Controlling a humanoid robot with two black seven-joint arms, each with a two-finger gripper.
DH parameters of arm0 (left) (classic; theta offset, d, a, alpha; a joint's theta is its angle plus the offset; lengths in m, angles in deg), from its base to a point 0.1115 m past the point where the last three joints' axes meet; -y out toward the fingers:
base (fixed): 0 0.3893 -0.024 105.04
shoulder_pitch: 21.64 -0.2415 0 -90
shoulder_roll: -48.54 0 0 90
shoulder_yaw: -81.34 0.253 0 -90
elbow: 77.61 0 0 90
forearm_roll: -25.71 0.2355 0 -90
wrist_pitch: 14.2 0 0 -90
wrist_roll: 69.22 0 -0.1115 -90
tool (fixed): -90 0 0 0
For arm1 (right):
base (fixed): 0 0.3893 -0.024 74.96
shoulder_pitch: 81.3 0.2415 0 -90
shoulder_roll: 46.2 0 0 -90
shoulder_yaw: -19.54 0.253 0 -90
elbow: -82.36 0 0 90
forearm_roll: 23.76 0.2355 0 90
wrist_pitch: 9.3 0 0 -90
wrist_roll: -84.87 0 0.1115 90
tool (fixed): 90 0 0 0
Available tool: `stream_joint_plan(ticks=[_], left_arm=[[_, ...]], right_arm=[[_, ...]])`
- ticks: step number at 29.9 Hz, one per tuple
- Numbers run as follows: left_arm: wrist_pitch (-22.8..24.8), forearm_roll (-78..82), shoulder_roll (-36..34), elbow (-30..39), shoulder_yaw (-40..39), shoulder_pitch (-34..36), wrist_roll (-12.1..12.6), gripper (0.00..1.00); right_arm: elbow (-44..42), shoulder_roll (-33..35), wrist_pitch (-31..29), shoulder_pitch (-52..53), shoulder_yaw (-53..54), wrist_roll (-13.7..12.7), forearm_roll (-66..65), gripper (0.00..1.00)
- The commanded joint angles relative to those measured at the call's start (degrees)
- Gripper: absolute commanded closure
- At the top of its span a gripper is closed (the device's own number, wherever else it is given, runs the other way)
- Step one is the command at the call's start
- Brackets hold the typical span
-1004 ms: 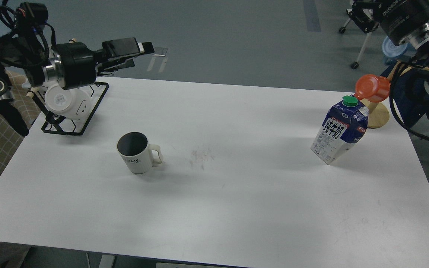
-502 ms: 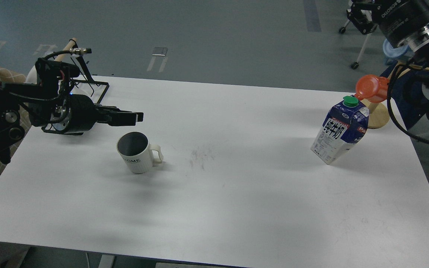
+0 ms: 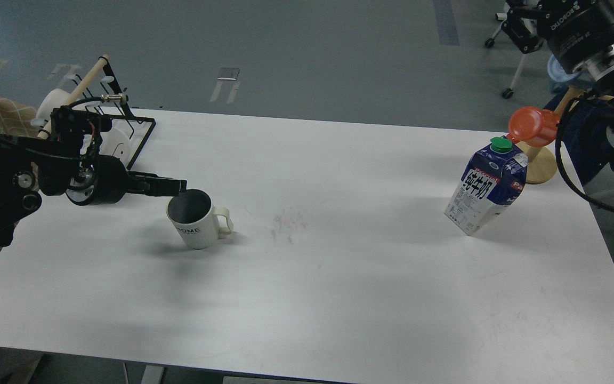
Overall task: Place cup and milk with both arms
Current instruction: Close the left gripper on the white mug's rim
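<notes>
The white ribbed cup with a dark inside and "HOME" lettering stands left of the table's middle, handle pointing right. My left gripper reaches in from the left, its tip at the cup's back-left rim; it is seen side-on, so its fingers cannot be told apart. The milk carton, dark blue and white with a green cap, stands upright at the right. My right arm is high at the top right, well above and behind the milk. Its gripper is dark and unclear.
An orange cup hangs on a wooden stand just behind the milk. A black wire rack with white dishes sits at the back left corner, behind my left arm. The white table ends near the bottom of the view.
My left arm has come down from high over the rack and drawn back a little, so its gripper tip is now at the cup's rim. The right arm has barely moved. Cup and milk have not moved.
</notes>
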Motion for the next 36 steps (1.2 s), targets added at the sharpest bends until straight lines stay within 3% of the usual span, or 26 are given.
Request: stream_joint_plan(ticks=[1, 32, 34, 36], left_arm=[[0.00, 0.76, 1.97, -2.82, 0.68, 0.09, -0.07, 0.02], [0.00, -0.56, 3.73, -5.47, 0.51, -1.58, -0.86, 0.07], [0.00, -1.00, 3.73, -5.47, 0.51, -1.58, -0.86, 0.11], [0.00, -1.08, 3.73, -5.39, 0.86, -1.76, -0.95, 0.23]], right_arm=[[0.02, 0.00, 0.00, 0.06, 0.00, 0.00, 0.00, 0.00], [0.02, 0.61, 0.00, -0.47, 0.18, 0.00, 0.00, 0.00], [0.02, 0.61, 0.00, -0.55, 0.18, 0.00, 0.00, 0.00], [0.02, 0.61, 0.00, -0.56, 0.18, 0.00, 0.00, 0.00]])
